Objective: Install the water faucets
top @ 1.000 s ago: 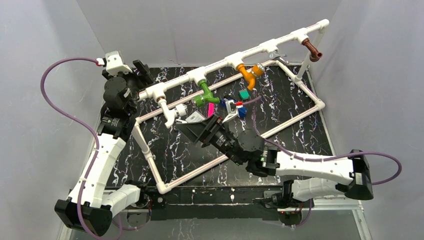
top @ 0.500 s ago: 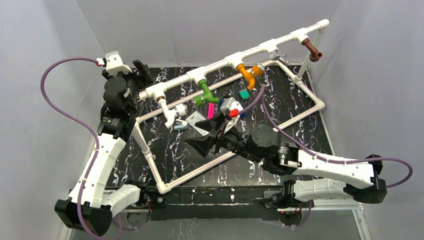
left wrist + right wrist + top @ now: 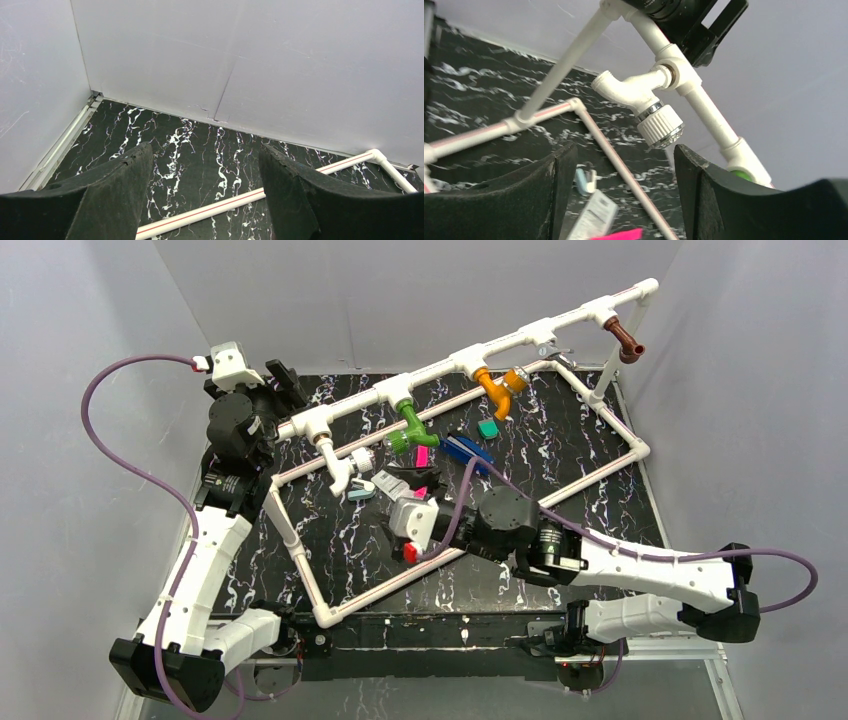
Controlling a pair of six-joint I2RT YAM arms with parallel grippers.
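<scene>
- Black marbled bench, plain grey walls.
- White faucet, green faucet, orange faucet and brown faucet are all on the pipe frame.
- Right fingers spread, empty. White faucet is framed between them, beyond the tips, not touching.
- Left fingers spread, empty, well apart from the faucets.

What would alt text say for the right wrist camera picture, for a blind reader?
A white bent plastic faucet with a ribbed round knob is fitted into a tee of the white pipe frame, seen between two open black jaws, over a black marbled table.
</scene>
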